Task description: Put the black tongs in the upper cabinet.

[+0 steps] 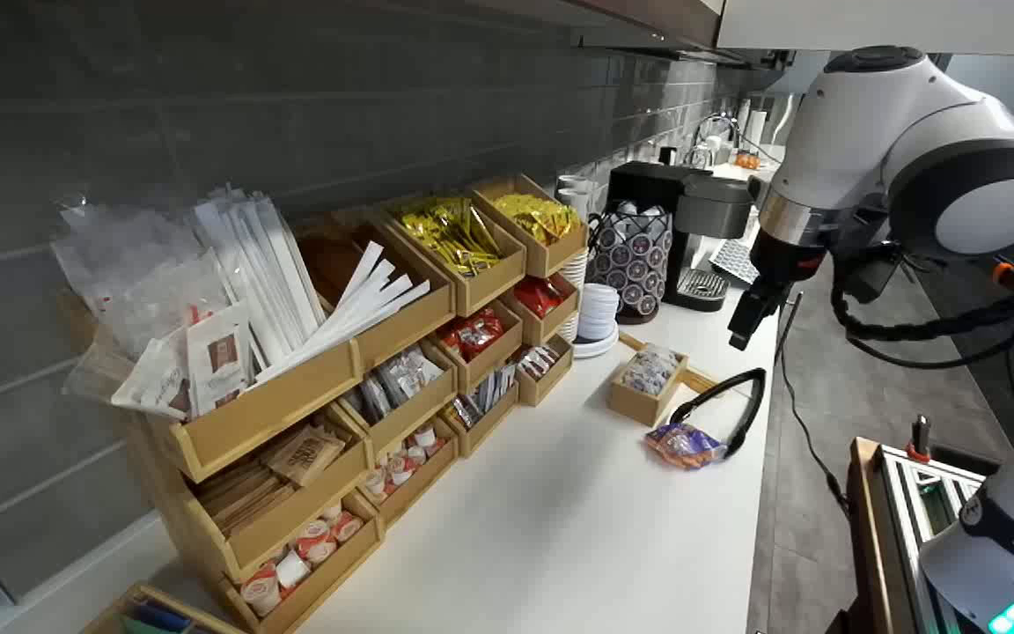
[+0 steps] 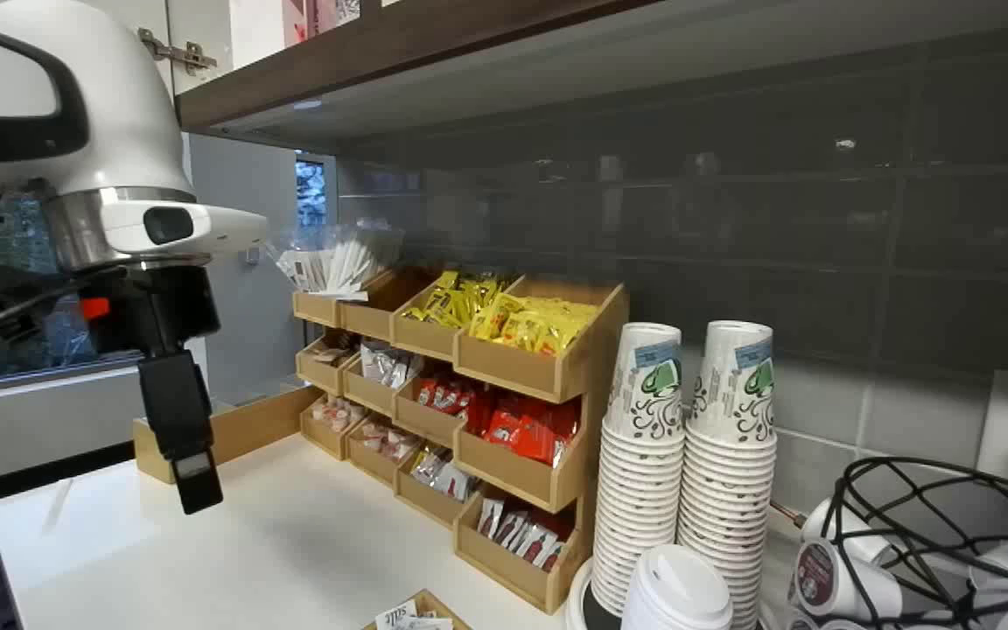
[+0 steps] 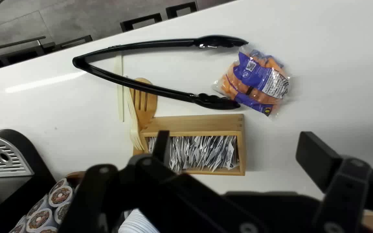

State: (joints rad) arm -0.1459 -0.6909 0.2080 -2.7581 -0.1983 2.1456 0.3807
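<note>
The black tongs (image 3: pixel 160 90) lie spread on the white counter in the wrist view, their joined end to the left and their tips by a colourful packet. They also show in an exterior view (image 1: pixel 741 431), near the counter's front edge; they are out of sight in the exterior view facing the rack. My gripper (image 3: pixel 238 152) is open and empty, its fingers wide apart. It points down above the counter (image 1: pixel 738 339), apart from the tongs. The upper cabinet (image 2: pixel 434 42) shows its dark lower edge at the top; a hinge and part of its inside are visible.
A purple and orange packet (image 3: pixel 257 82) touches or nearly touches the tong tips. A wooden box of sachets (image 3: pixel 193 124) and wooden utensils (image 3: pixel 145 103) lie beside the tongs. A tiered rack (image 1: pixel 410 335), stacked cups (image 2: pixel 644 472) and a coffee machine (image 1: pixel 709 207) stand along the wall.
</note>
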